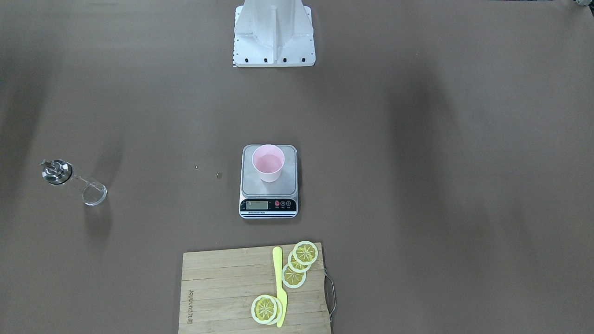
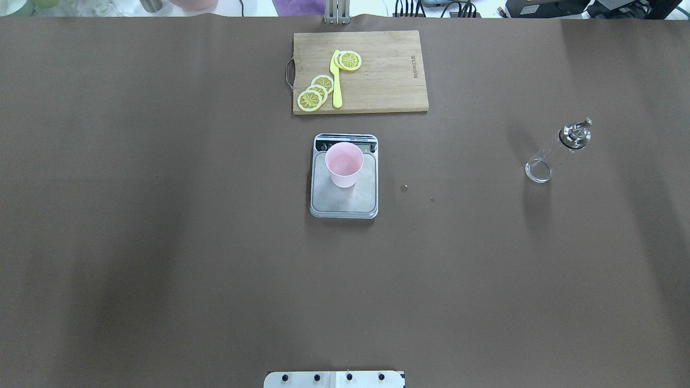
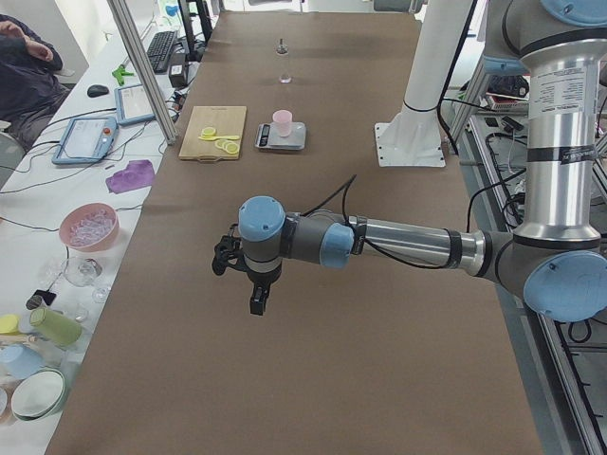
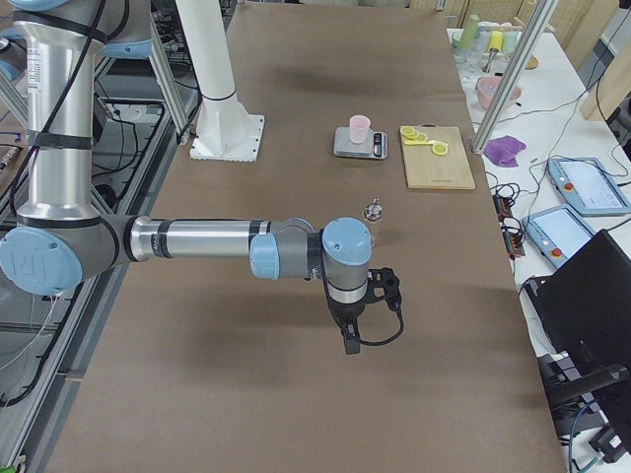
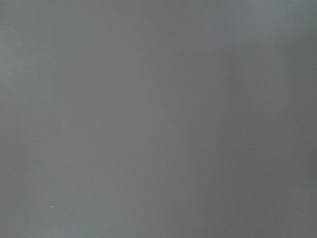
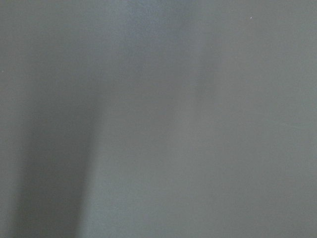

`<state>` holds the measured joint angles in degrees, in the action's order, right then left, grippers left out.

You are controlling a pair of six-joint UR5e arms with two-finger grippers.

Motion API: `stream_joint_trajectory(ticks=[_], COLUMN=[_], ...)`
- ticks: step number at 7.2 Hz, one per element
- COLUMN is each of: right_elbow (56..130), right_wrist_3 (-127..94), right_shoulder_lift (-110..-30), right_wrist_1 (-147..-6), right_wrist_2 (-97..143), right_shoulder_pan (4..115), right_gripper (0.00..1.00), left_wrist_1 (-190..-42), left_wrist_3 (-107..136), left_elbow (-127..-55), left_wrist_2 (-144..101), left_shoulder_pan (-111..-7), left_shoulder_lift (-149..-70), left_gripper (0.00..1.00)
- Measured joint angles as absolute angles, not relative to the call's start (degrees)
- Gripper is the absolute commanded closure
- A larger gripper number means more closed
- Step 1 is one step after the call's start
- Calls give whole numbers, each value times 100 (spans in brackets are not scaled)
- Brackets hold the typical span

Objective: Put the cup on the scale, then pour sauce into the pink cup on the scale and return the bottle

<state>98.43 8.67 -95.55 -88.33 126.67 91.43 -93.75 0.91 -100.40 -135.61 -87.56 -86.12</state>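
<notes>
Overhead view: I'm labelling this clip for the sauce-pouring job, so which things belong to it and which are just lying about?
Part of the job:
pink cup, standing on the scale
scale
glass dispenser bottle, off to the robot's right

Just lying about:
wooden cutting board
lemon slices on the board
yellow knife on the board

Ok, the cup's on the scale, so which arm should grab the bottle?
Probably the right. The bottle stands on the robot's right half of the table, well aside from the scale and cup. The right arm's fingers hang near it; the left arm's fingers hang toward the opposite end.
</notes>
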Motion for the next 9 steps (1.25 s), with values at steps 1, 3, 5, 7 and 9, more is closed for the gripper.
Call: stream_joint_trajectory(ticks=[1,3,5,7,9], right_elbow=[9850,9859,9869,9883,9887], right_wrist_3=[869,870,870,870,870], right_shoulder_lift=[-9554,-9548,-9545,-9550,-9553], right_wrist_1=[-8833,-8833,-8833,-8833,-8830], right_wrist_2=[12667,12673,12687,12736,12751], right_shoulder_pan=[9141,9141,9141,9141,9141], right_gripper=[0,0,0,0,0], left_wrist_1=[-9372,-9369,-9369,-9364,-9317], left_wrist_3=[85,67,57,51,51], left_elbow=[-10035,-10024,-10008,-9984,-9965], left_wrist_2=[-13561,-13562,-13562,-13562,-13561], left_shoulder_pan=[-8752,-8711,-8674,-8665,-8647], left_shoulder_lift=[-8613,-8613,-8613,-8612,-8606], left_gripper=[2,2,2,2,2])
